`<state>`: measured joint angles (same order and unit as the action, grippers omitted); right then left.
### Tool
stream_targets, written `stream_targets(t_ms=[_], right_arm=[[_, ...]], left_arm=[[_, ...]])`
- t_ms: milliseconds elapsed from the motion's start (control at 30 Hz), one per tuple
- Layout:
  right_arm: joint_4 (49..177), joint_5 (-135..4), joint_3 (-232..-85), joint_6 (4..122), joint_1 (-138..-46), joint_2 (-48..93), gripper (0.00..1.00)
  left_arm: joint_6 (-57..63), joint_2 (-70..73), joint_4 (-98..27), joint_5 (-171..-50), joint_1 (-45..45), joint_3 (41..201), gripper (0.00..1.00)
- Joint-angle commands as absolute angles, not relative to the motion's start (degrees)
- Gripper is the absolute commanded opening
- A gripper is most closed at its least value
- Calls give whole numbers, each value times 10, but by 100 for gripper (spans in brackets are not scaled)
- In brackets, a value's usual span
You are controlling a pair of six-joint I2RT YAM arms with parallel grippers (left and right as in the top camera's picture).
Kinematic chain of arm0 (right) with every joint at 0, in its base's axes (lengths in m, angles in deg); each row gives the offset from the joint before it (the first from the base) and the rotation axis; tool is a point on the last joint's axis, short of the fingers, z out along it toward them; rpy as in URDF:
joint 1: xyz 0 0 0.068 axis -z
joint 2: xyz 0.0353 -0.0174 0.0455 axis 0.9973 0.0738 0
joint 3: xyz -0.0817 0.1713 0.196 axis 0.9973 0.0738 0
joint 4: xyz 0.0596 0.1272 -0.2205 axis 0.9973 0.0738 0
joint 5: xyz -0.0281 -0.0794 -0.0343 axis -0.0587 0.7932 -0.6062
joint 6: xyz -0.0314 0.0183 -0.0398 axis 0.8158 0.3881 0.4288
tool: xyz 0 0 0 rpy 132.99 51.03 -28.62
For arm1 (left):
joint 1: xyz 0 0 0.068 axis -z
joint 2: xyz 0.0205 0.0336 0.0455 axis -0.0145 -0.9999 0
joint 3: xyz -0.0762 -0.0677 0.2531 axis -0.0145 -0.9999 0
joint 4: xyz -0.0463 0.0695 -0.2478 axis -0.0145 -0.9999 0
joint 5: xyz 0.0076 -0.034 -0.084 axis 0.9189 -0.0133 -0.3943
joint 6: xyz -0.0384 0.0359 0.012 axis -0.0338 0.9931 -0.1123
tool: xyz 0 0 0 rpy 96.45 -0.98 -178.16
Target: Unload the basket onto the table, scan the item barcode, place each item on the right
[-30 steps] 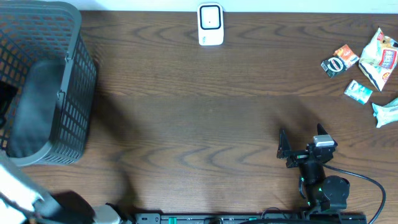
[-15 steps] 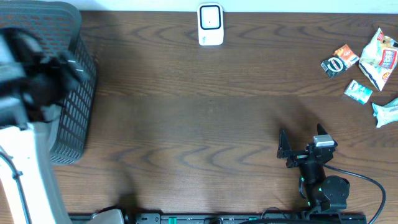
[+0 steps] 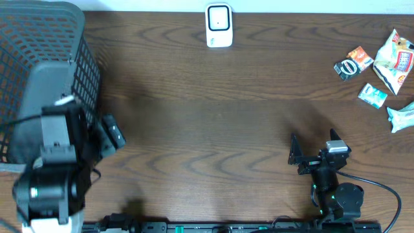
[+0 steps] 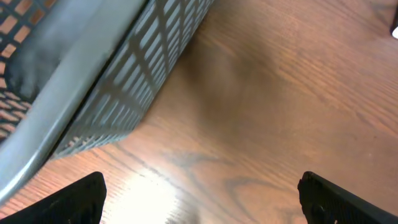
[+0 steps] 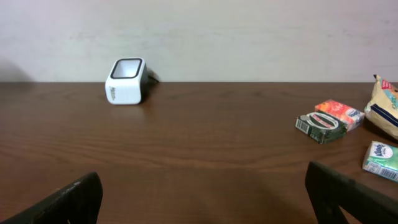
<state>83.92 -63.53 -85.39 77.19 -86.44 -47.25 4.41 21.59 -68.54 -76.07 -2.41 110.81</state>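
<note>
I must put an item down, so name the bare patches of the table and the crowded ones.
Bare: the wide middle of the table, between basket, scanner and right gripper. Crowded: the right edge, with packets.

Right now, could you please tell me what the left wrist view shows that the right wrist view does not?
Only the left wrist view shows the grey mesh basket, seen close up along its side wall. Only the right wrist view shows the white scanner, standing far ahead, and the snack packets on the right. Both views show the brown wooden table. Each also shows its own fingers spread wide with nothing between them: the left end effector and the right end effector.
</note>
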Motion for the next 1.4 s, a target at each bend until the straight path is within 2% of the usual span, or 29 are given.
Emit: stream_targets(t_ms=[0,200,367,533,567,733,1000,1367], right_arm=[[840,-634,-852,768,-869,-476,99],[840,-634,-852,768,-869,-476,99],[840,-634,-852,768,-869,-476,99],[840,-634,-852,768,-869,-476,99],[840,-634,-852,768,-869,-476,99],[840,-634,-852,768,-869,-476,99],[840,-634,-852,768,-869,-476,99],[840,-634,-852,768,-869,-476,99]], left_arm=[[49,273,-692,-744,-22,1098,98],[49,295,-776,-748,-22,1093,98],[53,295,-750,-748,-21,1050,98],[112,318,-622,-795,-20,952,98],[148,348,-549,-839,-20,898,98],[196,448,-387,-907,-20,755,98],[196,570,-268,-914,-20,620,98],[196,650,-103,-914,-20,522,98]])
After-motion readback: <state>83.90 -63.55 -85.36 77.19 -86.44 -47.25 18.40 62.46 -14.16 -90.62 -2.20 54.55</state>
